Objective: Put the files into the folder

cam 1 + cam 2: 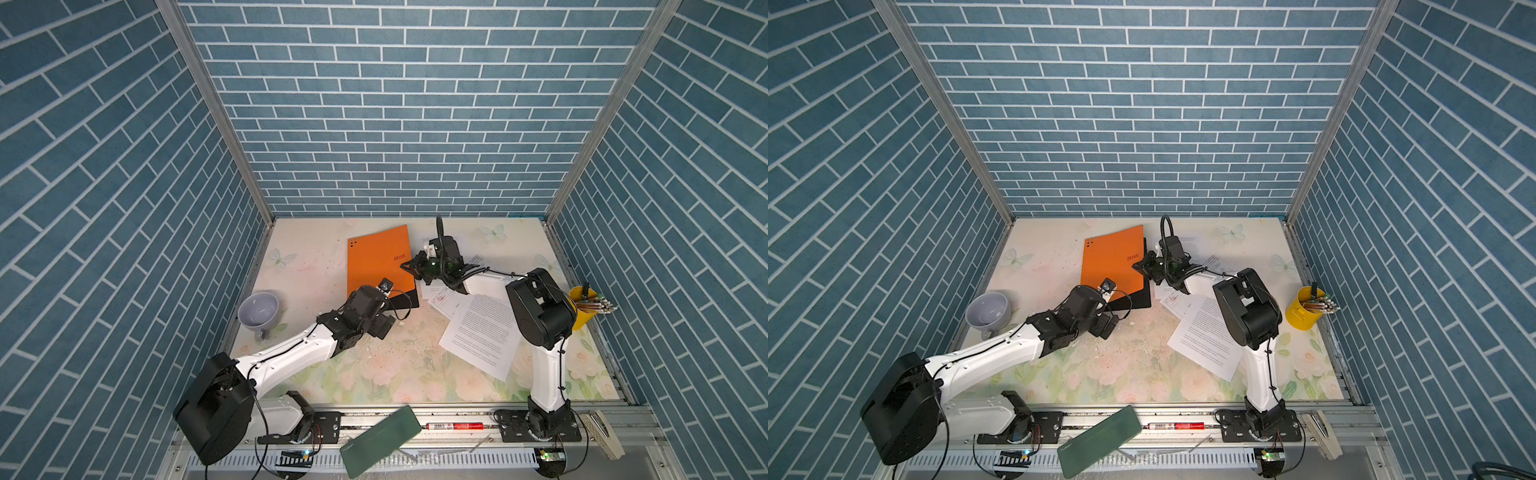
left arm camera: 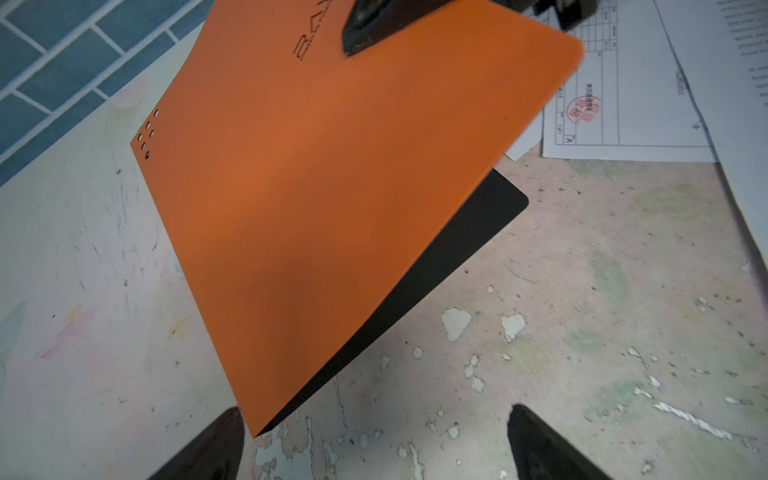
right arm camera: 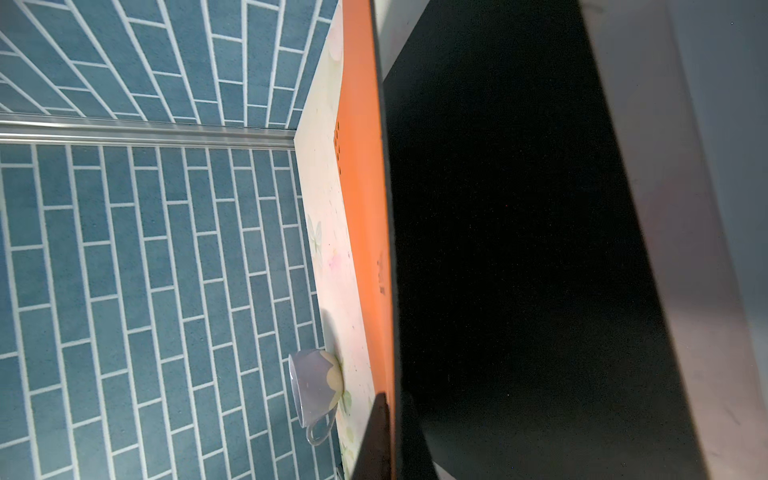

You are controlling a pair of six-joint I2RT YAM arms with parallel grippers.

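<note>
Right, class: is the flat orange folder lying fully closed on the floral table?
No: the right gripper pinches the cover edge of the orange folder, holding it raised above the black lower leaf.

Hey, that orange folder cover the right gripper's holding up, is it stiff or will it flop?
Probably fairly stiff: the orange cover looks flat though the right gripper pinches only one edge. Likely light: that single pinch holds it up off the black back panel.

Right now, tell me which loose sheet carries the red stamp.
The gridded drawing sheet beside the orange folder; the large sheet overlapping it shows only dense printed text.
</note>
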